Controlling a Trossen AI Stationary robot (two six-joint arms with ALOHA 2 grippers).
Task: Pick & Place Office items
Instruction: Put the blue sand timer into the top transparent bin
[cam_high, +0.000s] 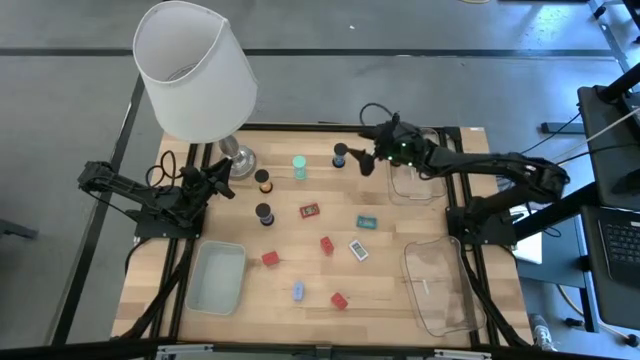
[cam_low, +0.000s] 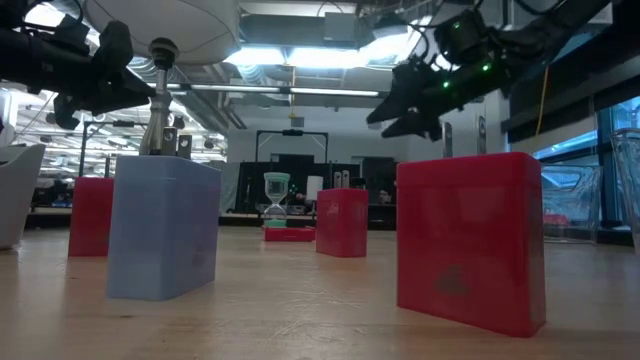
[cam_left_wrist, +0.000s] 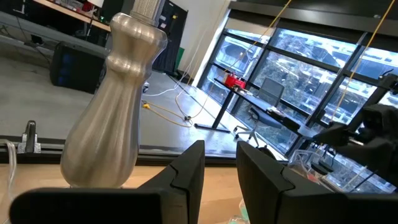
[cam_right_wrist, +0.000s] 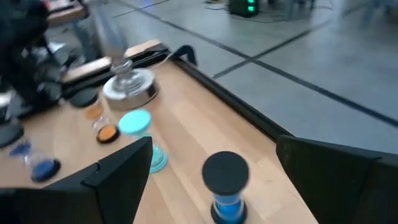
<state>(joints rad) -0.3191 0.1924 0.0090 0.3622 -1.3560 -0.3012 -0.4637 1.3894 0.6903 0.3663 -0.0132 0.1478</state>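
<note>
Right tool: we see the right tool (cam_high: 367, 160) at the far side of the table (cam_high: 400, 290), with its fingers spread wide and nothing between them.
Nearest item: the dark-capped hourglass with blue sand (cam_high: 340, 155) stands upright on the table just beside the right tool, on the side toward the lamp (cam_high: 195, 70).
Key relation: in the right wrist view this hourglass (cam_right_wrist: 225, 186) sits in the gap between the two fingers, a little ahead of them, so we judge it lies straight on the line of approach.
Long axis: it is vertical, so a grip from the side across the narrow waist or the caps seems the fitting one.
Neighbour: the teal hourglass (cam_high: 299, 166) stands farther along the same line, apart from the blue one; we think it does not block the closing.
Nearer arm: the right arm is clearly nearer to this item; the left tool (cam_high: 222, 182) hangs by the lamp foot (cam_left_wrist: 112, 106), with only a narrow gap between its fingers and nothing held.
Other items: the red blocks (cam_high: 270, 258), the flat teal piece (cam_high: 366, 222) and the rest lie in the middle of the table, well apart from both tools.
Place to put: a clear tray (cam_high: 412, 180) lies just behind the right tool; we judge it the likely goal.
</note>
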